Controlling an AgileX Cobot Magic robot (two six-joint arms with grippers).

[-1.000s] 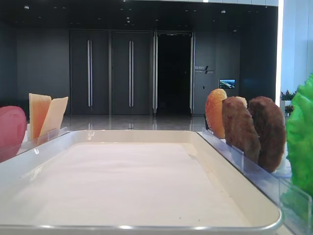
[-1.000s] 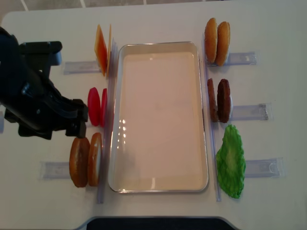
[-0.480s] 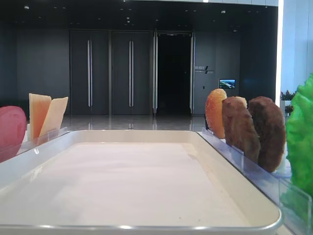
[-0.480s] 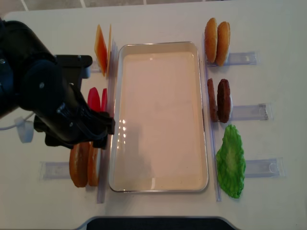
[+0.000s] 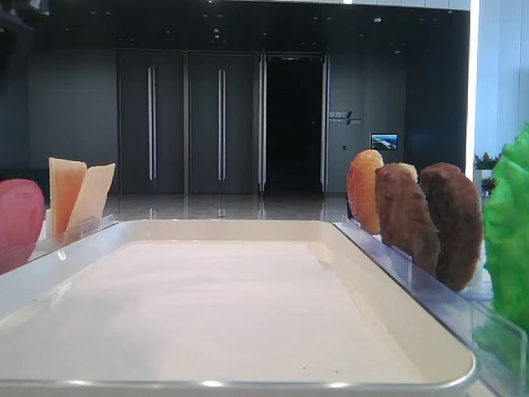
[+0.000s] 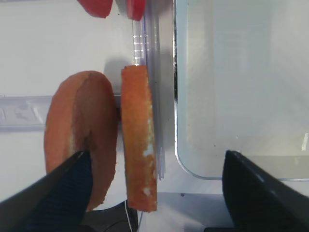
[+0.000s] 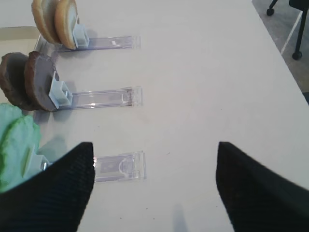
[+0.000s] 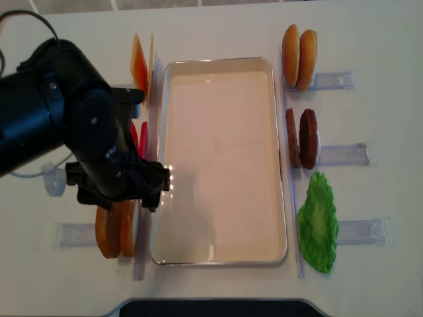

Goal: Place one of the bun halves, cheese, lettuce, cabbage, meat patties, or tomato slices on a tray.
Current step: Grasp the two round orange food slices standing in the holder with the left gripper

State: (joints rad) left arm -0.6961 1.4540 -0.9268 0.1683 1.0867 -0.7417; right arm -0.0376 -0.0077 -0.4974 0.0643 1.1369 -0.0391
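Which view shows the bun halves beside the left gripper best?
The left wrist view: both bun halves stand on edge, close up. The realsense overhead shows them partly under the arm; the other two views miss them.

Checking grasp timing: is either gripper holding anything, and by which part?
Nothing is held. The left gripper hangs open above the bun halves; the right gripper is open over bare table.

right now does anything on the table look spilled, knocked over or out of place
Nothing stands out. The tray is bare, and the bun halves, meat patties, cheese and lettuce stand in their holders on both sides. The left gripper hangs open over the near-left bun halves.
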